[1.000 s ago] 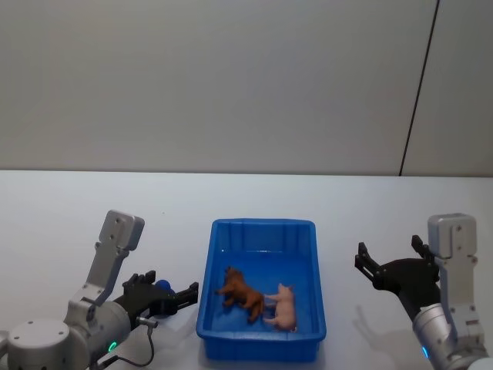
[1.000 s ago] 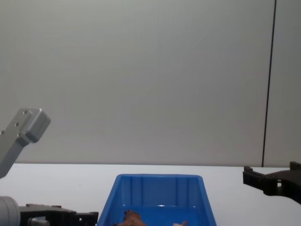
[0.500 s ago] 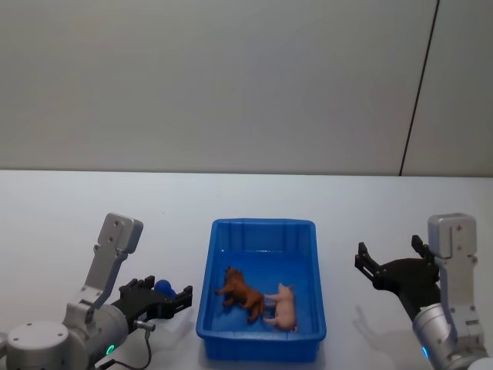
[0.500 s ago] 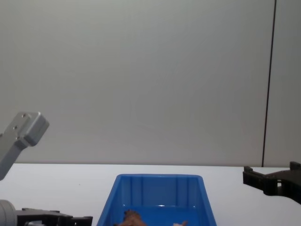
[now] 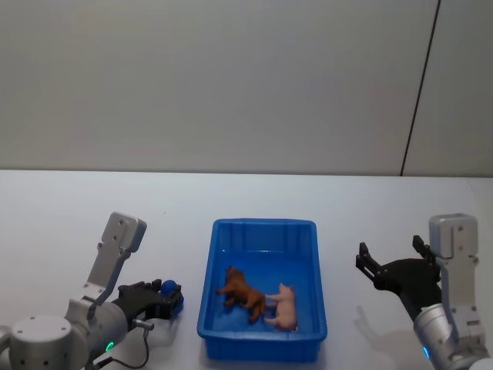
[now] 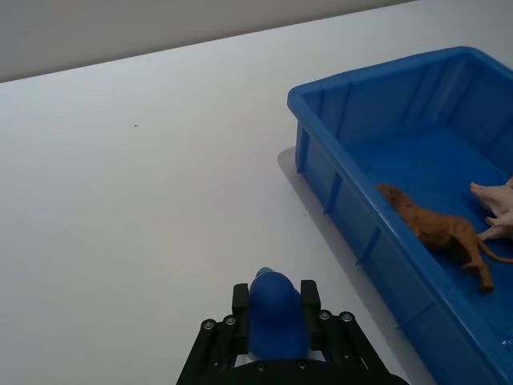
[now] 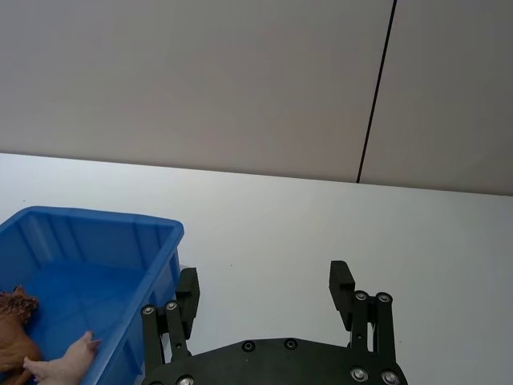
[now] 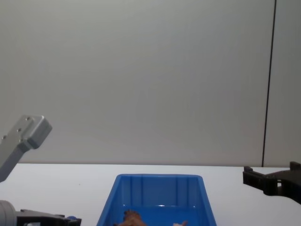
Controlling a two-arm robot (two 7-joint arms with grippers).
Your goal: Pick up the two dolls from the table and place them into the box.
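Both dolls are seen lying inside the blue box (image 5: 262, 301), which rests on the white table (image 5: 246, 200). The reddish-brown doll (image 5: 243, 291) lies toward the box's left side, and the pale pink doll (image 5: 285, 307) is placed just beside it on the right, the two touching or nearly so. The left gripper (image 6: 275, 321) is held low over the table just left of the box, its fingers clamped on a small blue object (image 6: 275, 311). The right gripper (image 7: 264, 289) is held above the table to the right of the box, well apart from it, with its fingers (image 7: 186, 290) spread apart and nothing between them. A grey wall with a dark vertical seam (image 5: 420, 85) is seen behind the table
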